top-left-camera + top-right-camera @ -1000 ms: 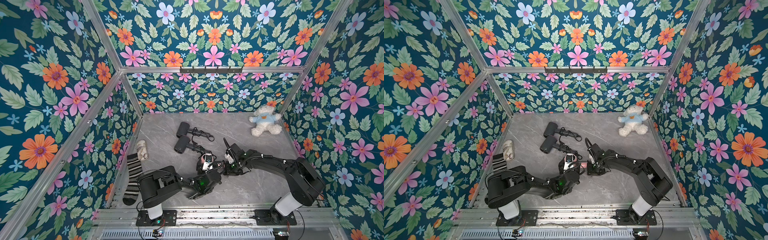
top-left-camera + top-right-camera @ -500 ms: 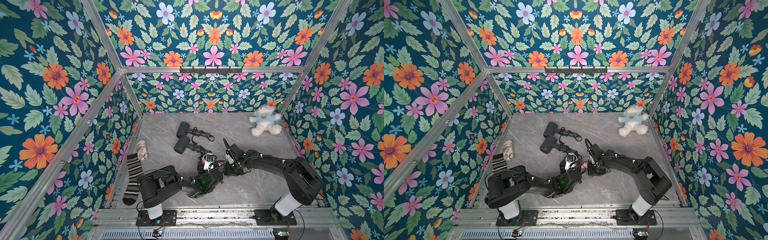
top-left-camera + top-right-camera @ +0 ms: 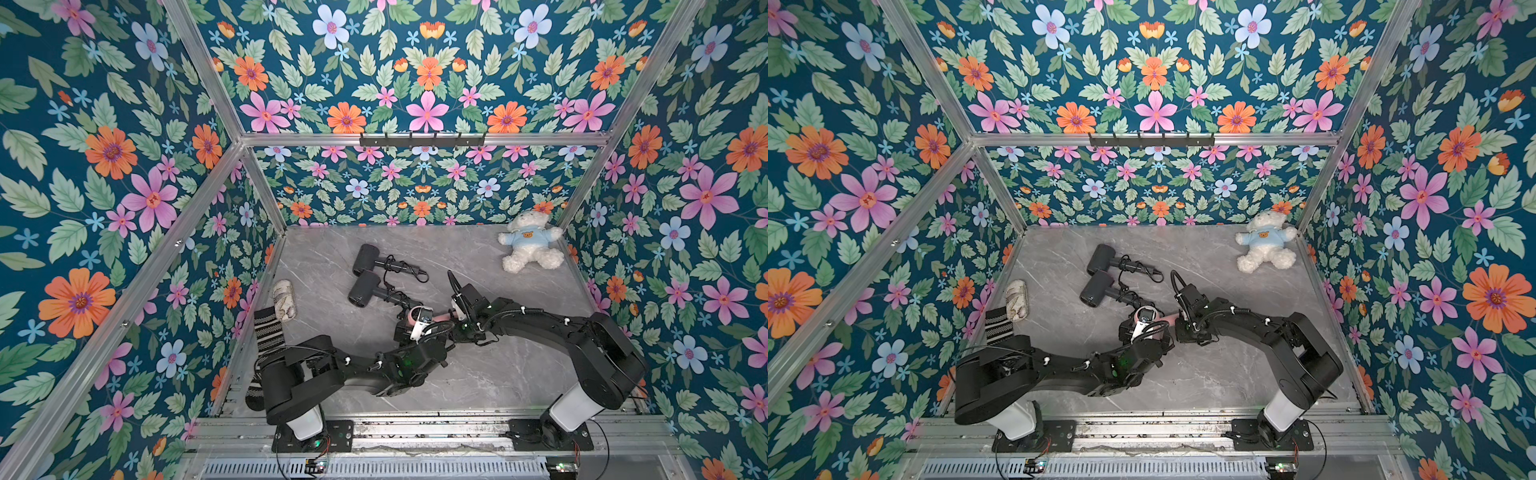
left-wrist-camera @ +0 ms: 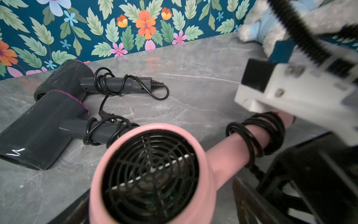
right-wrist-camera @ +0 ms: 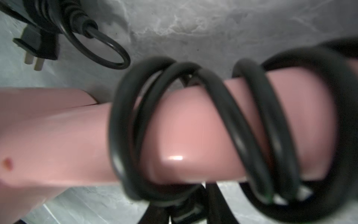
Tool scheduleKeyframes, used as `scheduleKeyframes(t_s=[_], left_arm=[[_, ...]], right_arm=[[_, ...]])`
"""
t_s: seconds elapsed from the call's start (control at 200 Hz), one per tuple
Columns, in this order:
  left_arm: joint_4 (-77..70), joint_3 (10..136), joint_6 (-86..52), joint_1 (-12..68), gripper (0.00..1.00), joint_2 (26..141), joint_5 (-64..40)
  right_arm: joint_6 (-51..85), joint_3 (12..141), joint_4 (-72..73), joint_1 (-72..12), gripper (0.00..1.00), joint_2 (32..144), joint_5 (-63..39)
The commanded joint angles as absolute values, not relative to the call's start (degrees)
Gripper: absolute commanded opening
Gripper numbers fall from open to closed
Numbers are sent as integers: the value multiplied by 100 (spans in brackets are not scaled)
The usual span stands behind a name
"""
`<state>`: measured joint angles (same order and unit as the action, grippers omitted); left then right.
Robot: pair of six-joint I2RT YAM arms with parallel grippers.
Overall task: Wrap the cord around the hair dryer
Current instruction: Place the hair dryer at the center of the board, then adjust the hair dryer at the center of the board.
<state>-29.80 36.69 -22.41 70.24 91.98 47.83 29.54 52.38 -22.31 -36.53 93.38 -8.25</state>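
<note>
The pink hair dryer (image 3: 441, 318) is held level just over the grey table, in the middle. Its black cord (image 4: 255, 131) is coiled several times around the handle (image 5: 184, 126). My right gripper (image 3: 455, 323) is shut on the far end of that handle, where the coils (image 5: 222, 116) sit. My left gripper (image 4: 161, 202) is open. Its fingers stand wide on either side of the dryer's round head (image 4: 151, 174), whose black grille faces the wrist camera. In both top views the two grippers meet at the dryer (image 3: 1165, 319).
Two dark grey hair dryers (image 3: 365, 257) (image 3: 360, 291) with wrapped cords lie just behind, one plug (image 5: 36, 46) close to the pink handle. A white teddy bear (image 3: 530, 245) sits at the back right. A striped sock (image 3: 268, 332) and a patterned roll (image 3: 284, 293) lie along the left wall.
My left gripper's jaws have gone from mostly open to wide open beside the dryer's head. The right arm and the dryer have hardly moved.
</note>
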Motion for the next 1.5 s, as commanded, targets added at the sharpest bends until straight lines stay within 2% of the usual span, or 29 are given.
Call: scheduleKeyframes(t_s=[0.0,0.07,0.29,0.43,0.53,0.64,0.76,0.95,1.25,1.34,1.495], left_arm=[[-2366,3916,-2478,7018,99,8760,4619],[-1676,4218,-2669,7005,99,8458,4529],[-756,4358,-3484,6769,99,7986,4058],[332,4601,-4721,6333,99,7803,3694],[1019,4778,-5431,5788,99,7611,2837],[1584,5124,-5436,5508,99,7556,2270],[2245,5492,-5431,5416,99,7860,2113],[1282,4876,-5618,4993,99,7785,1052],[1530,5285,-5326,4806,99,8103,344],[2028,5664,-5120,4740,99,8343,176],[3298,6617,-4642,4731,99,8729,544]], right_arm=[[2923,5290,-1909,-3674,0,9384,-907],[2918,5287,-1906,-3673,0,9410,-914],[2900,5287,-1864,-3672,0,9448,-913],[2874,5333,-1922,-3671,0,9448,-916],[2839,5353,-2010,-3669,0,9453,-889],[2839,5354,-2039,-3671,0,9448,-876],[2839,5362,-2015,-3672,0,9654,-888],[2822,5353,-2026,-3673,0,9662,-888],[2751,5369,-2159,-3703,0,9677,-715],[2734,5365,-2203,-3730,0,9677,-662],[2718,5350,-2223,-3762,0,9695,-634]])
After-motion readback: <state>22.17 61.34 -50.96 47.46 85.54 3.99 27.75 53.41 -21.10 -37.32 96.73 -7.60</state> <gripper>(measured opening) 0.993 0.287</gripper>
